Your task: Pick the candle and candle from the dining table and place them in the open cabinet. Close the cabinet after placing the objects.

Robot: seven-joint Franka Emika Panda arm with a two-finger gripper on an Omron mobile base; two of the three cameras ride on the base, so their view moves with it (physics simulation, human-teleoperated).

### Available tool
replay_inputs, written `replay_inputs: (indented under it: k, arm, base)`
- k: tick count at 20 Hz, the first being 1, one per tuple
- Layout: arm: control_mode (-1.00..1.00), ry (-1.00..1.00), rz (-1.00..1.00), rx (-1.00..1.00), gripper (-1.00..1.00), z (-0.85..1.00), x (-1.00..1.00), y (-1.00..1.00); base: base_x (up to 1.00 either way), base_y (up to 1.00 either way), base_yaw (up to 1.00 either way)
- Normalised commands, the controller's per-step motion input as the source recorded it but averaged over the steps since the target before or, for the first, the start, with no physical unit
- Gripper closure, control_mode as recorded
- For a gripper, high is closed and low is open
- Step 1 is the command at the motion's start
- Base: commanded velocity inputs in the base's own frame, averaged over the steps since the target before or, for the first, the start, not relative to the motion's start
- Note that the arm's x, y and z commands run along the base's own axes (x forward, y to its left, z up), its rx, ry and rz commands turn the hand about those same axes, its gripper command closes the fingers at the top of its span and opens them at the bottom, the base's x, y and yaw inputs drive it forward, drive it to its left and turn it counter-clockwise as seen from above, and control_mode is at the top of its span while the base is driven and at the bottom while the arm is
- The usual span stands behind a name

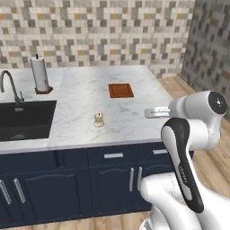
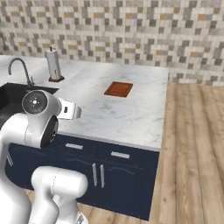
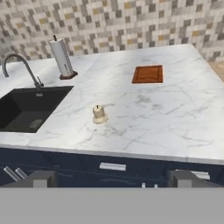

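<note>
One small cream-and-tan candle (image 1: 99,119) stands upright on the white marble dining table (image 1: 85,96), near its front edge and right of the sink. In the hand view the candle (image 3: 99,113) sits left of centre on the table (image 3: 170,113), well ahead of and apart from my gripper (image 3: 113,178). The gripper's two light grey fingertips (image 3: 41,178) stand wide apart with nothing between them. My white arm is folded in front of the table's navy fronts, and it hides the candle in the right base view. The cabinet is in view.
A black sink (image 1: 24,119) with a curved faucet (image 1: 11,85) is set into the table's left part. A paper-towel roll (image 1: 40,74) stands at the back left and a brown cutting board (image 1: 121,90) lies at the back right. Wooden floor (image 2: 192,144) runs along the right.
</note>
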Motion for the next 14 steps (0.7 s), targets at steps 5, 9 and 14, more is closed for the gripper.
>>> replay_inputs:
  k: [5,9,14]
  arm:
    - [1.00,0.00,0.00,0.00,-1.00,0.00,0.00,0.00]
    - [1.00,0.00,0.00,0.00,-1.00,0.00,0.00,0.00]
    - [1.00,0.00,0.00,0.00,-1.00,0.00,0.00,0.00]
  base:
    - [0.48,0.32,0.15]
    - [0.35,0.27,0.09]
    - [0.21,0.24,0.00]
